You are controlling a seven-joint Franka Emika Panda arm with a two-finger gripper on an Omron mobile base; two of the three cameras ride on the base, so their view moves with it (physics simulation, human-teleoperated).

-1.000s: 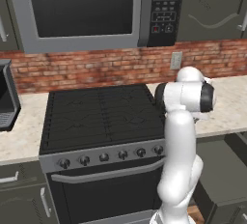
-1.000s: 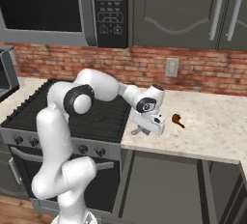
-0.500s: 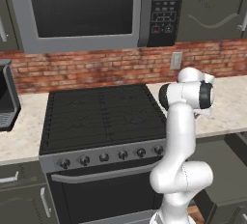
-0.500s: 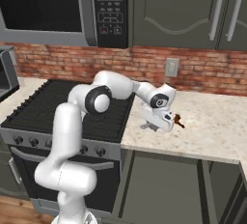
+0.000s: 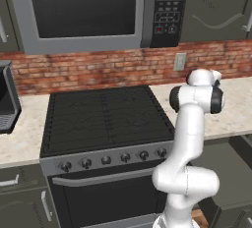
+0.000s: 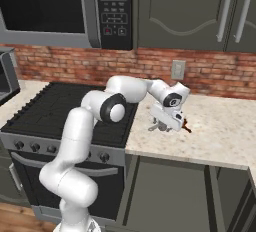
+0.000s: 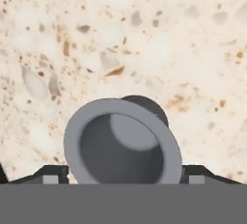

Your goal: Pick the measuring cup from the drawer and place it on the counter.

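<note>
Between the open gripper (image 7: 123, 178) fingers, the measuring cup (image 7: 123, 141) sits loose on the counter (image 7: 144, 35), already set down.

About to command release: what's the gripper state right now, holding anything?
Gripper: open, holding nothing; the measuring cup rests on the counter.

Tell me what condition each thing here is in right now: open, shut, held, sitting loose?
measuring cup: sitting loose between the tool's open tips, mouth facing the hand camera, on the counter.
tool: open around the measuring cup, low over the counter.
counter: carries a small brown object beside the tool.
oven door: closed.
microwave: door closed.
upper cabinets: closed.
</note>
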